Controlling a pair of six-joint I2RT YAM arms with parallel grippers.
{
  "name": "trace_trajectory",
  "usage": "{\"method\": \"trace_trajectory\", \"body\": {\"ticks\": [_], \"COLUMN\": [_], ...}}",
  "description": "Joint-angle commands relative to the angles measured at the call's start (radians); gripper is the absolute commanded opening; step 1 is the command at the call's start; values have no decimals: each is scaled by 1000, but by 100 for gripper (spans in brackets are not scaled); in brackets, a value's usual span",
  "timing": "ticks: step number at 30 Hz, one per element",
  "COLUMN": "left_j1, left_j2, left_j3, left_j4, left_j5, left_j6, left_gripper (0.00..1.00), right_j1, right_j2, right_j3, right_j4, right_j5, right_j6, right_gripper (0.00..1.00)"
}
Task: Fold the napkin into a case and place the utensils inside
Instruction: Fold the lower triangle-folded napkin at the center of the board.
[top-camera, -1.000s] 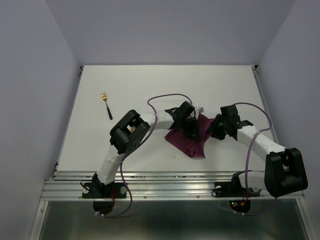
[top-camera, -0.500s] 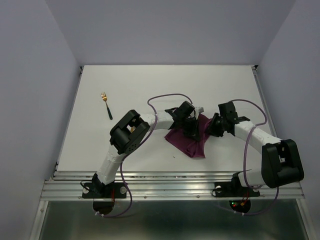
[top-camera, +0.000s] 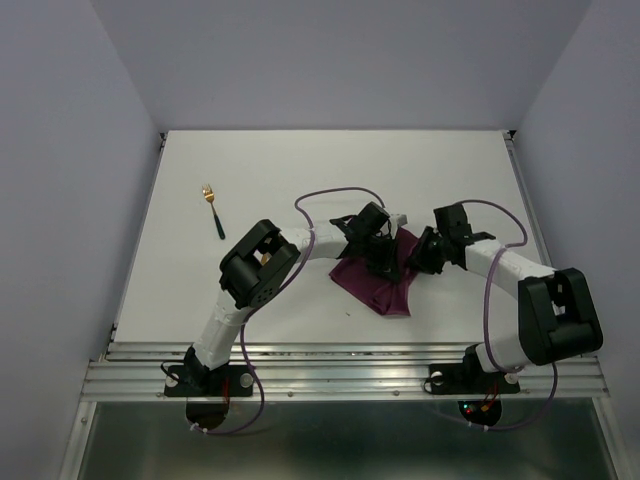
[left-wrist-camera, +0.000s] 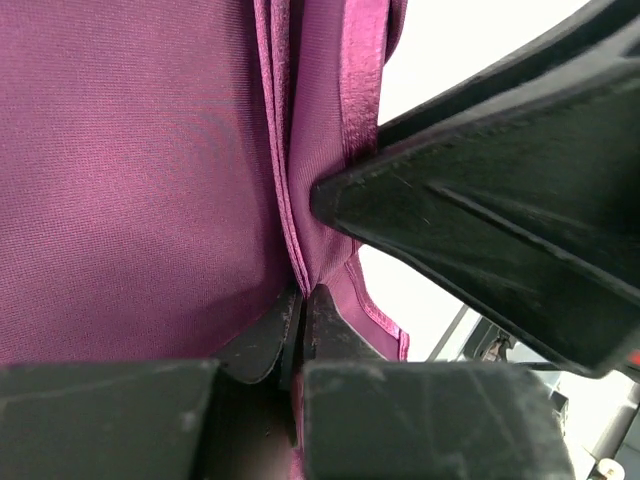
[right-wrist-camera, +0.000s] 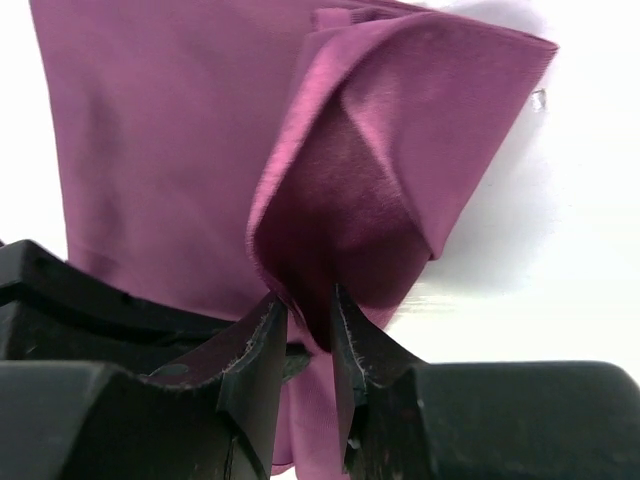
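Plum-purple cloth, the napkin (top-camera: 378, 283), lies bunched on the white worktop (top-camera: 300, 170) between the two arms, near the front and right of centre. It is partly folded. Several layers are stacked along one edge, but the shape is a loose, uneven wedge rather than a narrow strip, so I judge the folding to be somewhere in its middle.

The left claw (left-wrist-camera: 300, 303) is pressed together on the stacked edges, with a seam of layers caught between its fingertips. The right claw (right-wrist-camera: 305, 312) pinches a raised flap of the same cloth, its fingers nearly together and the fold bulging up between them. That flap curls over and is not yet laid flat. Both claws sit close beside one another on the napkin's right side.

One utensil, the fork (top-camera: 212, 208) with gold head and black handle, lies well apart at the far left, untouched. The knife shows only as a bit of gold through the gap in the left arm, which hides the rest.

Left to do: finish and flatten the folds, then fetch and insert both utensils.
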Motion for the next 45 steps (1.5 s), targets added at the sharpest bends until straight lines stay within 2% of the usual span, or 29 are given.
{"method": "trace_trajectory", "body": {"ticks": [1, 4, 8, 9, 12, 19, 20, 22, 24, 25, 32, 36, 39, 45], "left_j1": [2, 2, 2, 2, 2, 3, 9, 20, 40, 63, 130, 132, 132, 132], "left_j2": [-49, -71, -95, -110, -152, -219, -232, -247, -270, -275, -272, -226, -192, -178], "left_j3": [11, 10, 10, 10, 5, -23, -44, -73, -125, -139, -208, -221, -217, -217], "left_j4": [-16, -41, -80, -90, -116, -153, -148, -137, -121, -120, -128, -116, -110, -93], "left_j5": [-14, -37, -77, -85, -100, -134, -141, -152, -152, -146, -151, -137, -137, -134], "left_j6": [24, 33, 56, 61, 84, 102, 96, 90, 87, 89, 116, 103, 83, 58], "left_gripper": [12, 23, 38, 50, 60, 62, 61, 48, 21, 0, 0, 0, 0, 0], "right_j1": [2, 2, 2, 2, 2, 2, 2, 2, 2, 2, 2, 2, 2, 2], "right_j2": [32, 49, 53, 56, 66, 81, 79, 76, 73, 72, 69, 49, 27, -6], "right_j3": [14, 21, 32, 37, 47, 63, 64, 66, 70, 72, 80, 78, 73, 40], "right_j4": [41, 40, 31, 29, 23, 8, 8, 6, 5, 2, 3, 2, -9, -31], "right_j5": [31, 37, 46, 45, 43, 49, 49, 46, 45, 42, 5, -20, -35, -59], "right_j6": [24, 33, 33, 30, 18, 1, 1, -3, -3, -5, -17, -28, -39, -62], "right_gripper": [29, 23, 20, 19, 19, 18, 18, 18, 19, 19, 21, 26, 36, 38]}}
